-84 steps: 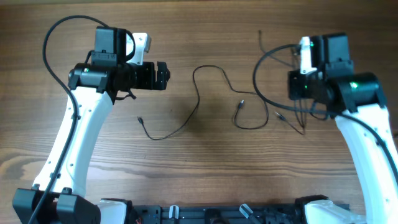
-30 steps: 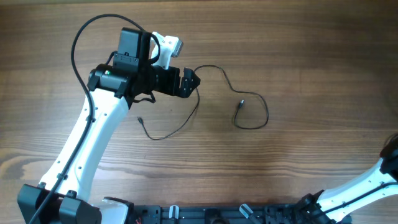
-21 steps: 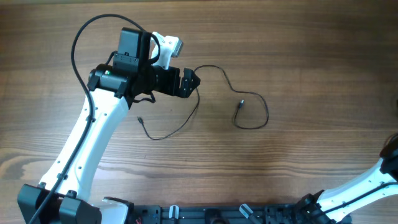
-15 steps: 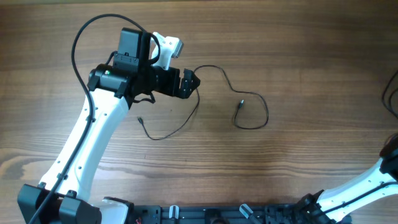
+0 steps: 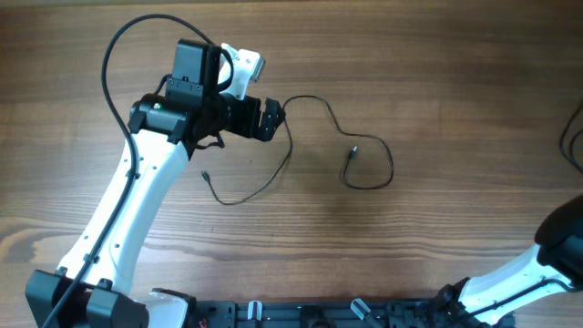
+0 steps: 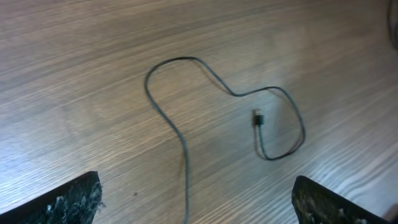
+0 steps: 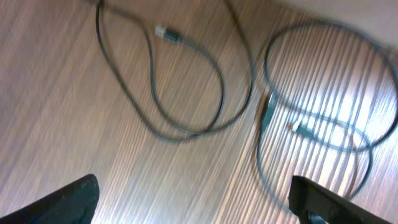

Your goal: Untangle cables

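The wooden tabletop carries 1 thin black middle cable, lying loose in an open S with no strand crossing itself. This cable is the reference for every position below.

The left arm reaches in from its lower left, and the left claw hangs above its upper bend with fingers spread and nothing between them. Only part of the right arm shows, far to its lower right. The right claw is spread too and holds nothing.

As I judge it, the main risk lies on the right: several loose cables overlap beneath that claw, so closing there could catch 2 strands and drag the knot tighter. On the left, the wire is far thinner than the fingers, so it may slip out, or a pull may swing its plug across its own loop.

The overhead view shows both arms but almost none of the right-hand bundle. Only a dark strand shows far right of the middle cable, and I cannot tell whose it is. The right wrist view, though blurred, shows those loops and a small plug. The left wrist view shows the gap between the fingers.
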Robot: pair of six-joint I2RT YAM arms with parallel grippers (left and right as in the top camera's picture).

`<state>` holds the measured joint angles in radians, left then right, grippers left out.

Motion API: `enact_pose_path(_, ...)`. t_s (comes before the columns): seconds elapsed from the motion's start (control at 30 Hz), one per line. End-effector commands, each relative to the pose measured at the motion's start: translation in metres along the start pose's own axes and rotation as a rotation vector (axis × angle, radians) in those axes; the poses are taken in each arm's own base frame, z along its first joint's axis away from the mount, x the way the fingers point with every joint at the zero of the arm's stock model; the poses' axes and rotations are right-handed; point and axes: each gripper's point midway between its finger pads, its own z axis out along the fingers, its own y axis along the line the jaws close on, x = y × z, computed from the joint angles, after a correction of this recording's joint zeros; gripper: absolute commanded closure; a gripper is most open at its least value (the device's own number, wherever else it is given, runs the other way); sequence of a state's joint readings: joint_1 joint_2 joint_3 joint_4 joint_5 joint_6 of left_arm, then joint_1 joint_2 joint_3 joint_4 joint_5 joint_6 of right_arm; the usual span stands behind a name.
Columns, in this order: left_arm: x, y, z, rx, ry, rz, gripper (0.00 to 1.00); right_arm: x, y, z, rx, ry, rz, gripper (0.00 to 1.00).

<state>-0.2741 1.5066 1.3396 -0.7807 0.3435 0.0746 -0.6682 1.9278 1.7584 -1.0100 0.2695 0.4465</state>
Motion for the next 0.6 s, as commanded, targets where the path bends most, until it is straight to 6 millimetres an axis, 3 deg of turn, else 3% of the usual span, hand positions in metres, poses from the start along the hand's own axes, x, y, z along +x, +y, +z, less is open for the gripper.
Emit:
enact_pose_path(0.0, -0.004, 0.012, -0.007, -0.089, -0.02, 0.031, 0.0, 0.013, 0.033, -0.04, -0.13, 0.008, -0.029, 0.0)
enact_pose_path(0.27, -0.014, 0.031, -0.047, -0.273, -0.114, -0.013, 0.0, 0.105, 0.118, -0.089, -0.383, 0.165, -0.474, 0.0)
enact_pose_path(0.57, 0.013, 0.071, -0.069, -0.516, -0.07, -0.211, 0.0, 0.211, 0.192, -0.148, -0.631, 0.201, -0.985, 0.0)
